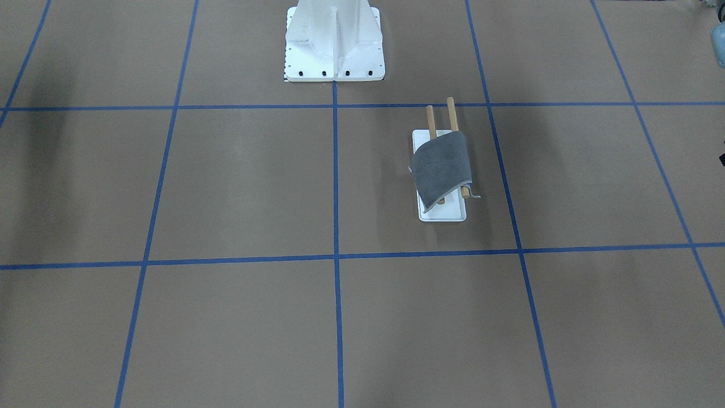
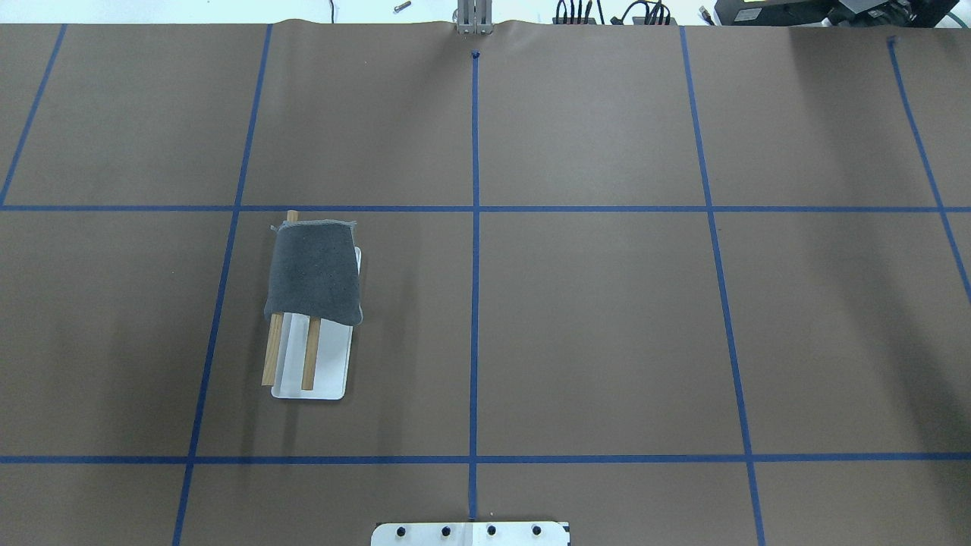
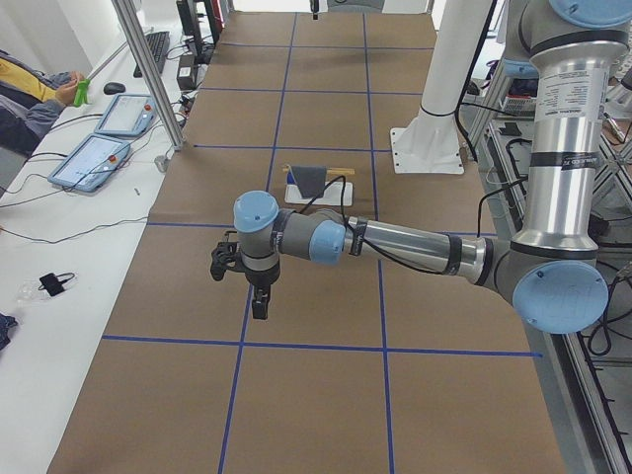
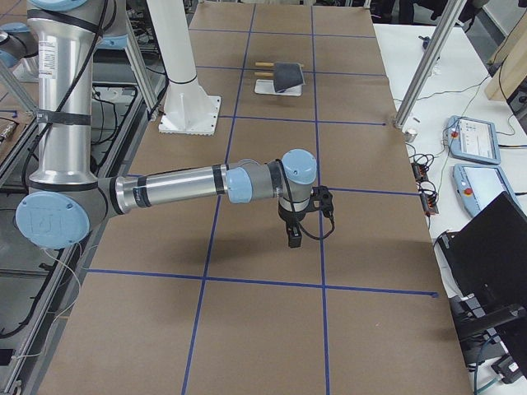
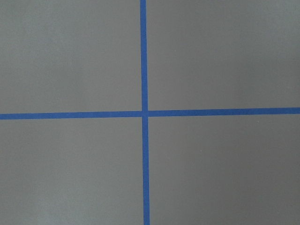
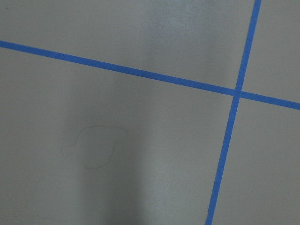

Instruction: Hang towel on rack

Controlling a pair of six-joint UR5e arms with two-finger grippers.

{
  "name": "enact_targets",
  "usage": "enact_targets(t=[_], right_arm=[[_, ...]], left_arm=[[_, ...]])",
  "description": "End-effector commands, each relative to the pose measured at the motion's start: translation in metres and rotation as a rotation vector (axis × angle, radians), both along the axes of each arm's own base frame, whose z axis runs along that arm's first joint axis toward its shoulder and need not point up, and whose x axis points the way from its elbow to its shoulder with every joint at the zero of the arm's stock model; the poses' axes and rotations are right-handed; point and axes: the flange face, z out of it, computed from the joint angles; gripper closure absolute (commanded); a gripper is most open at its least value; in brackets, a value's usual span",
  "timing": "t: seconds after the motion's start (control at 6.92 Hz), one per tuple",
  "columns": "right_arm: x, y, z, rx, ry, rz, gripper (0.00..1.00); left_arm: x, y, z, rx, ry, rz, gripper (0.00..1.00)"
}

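- Overhead, the brown paper-covered worktop (image 2: 607, 334) is divided into big squares by blue tape lines (image 2: 476, 227).
- The small rack with a flat white base and two light-brown wooden rods (image 2: 334, 364) stands at about 9 o'clock from the worktop's centre. It sits inside one taped square, near that square's 9 o'clock line but not touching it.
- The dark grey terry towel with pale stitched edging (image 2: 315, 277) is on the rack, draped over both rods at their 12 o'clock end.
- One rod tip peeks out past the towel's 12 o'clock edge, and the bare rod ends run out toward 6 o'clock.
- In the front-facing view the towel's long flap droops off the rods on the overhead's 3 o'clock side, with its lower corner down by the white base.
- There is plenty of room: wide brown paper opens out at 3 o'clock of the rack and toward 12 o'clock.
- The large white bolted pedestal (image 1: 334, 39) sits at the worktop's 6 o'clock edge, well apart from the rack.
- The left pincer (image 3: 260, 312) shows only from the side. It points down above the worktop, well apart from the rack, and I cannot tell how wide its jaws stand.
- The right pincer (image 4: 293, 243) is the same: it points down over the paper far from the towel, and its opening cannot be judged.
- Both wrist cameras show only brown paper and crossing tape.
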Motion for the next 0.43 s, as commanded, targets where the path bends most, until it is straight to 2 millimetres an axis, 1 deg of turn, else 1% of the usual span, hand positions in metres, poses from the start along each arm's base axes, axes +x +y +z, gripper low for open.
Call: enact_targets(t=[0.0,0.14,0.29], right_arm=[[0.0023,0.005,0.0042,-0.011,0.001,0.004,0.0],[0.0025,0.0043,0.0053,-0.013,0.004,0.006,0.0],[0.0055,0.0062,0.005,-0.013,0.002,0.012,0.0]], left_arm=[[0.0016,0.0055,-0.0021,-0.006,0.038,0.007,0.02],[0.0023,0.0064,-0.0021,-0.008,0.048,0.009,0.02],[0.0026,0.005,-0.008,0.008,0.051,0.012,0.02]])
